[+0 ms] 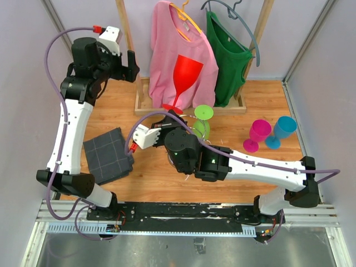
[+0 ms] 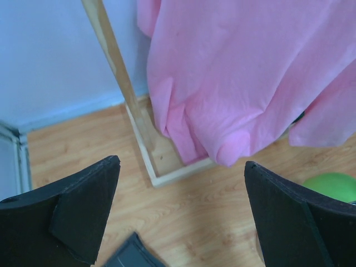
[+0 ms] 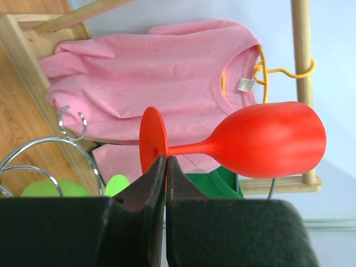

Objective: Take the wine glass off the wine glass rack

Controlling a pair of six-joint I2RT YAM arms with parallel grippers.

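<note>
4 wine glasses point(image 1: 187, 71), 2 shirts point(image 1: 167, 61), 1 grey cloth point(image 1: 107, 153), 1 wine glass rack point(image 3: 41, 142)

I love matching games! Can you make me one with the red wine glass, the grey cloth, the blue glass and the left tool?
1 red wine glass
2 grey cloth
3 blue glass
4 left tool

A wide open, empty
B beside the pink glass
C pinched by the right tool
D flat on the table

Pairs: 1-C, 2-D, 3-B, 4-A
</note>
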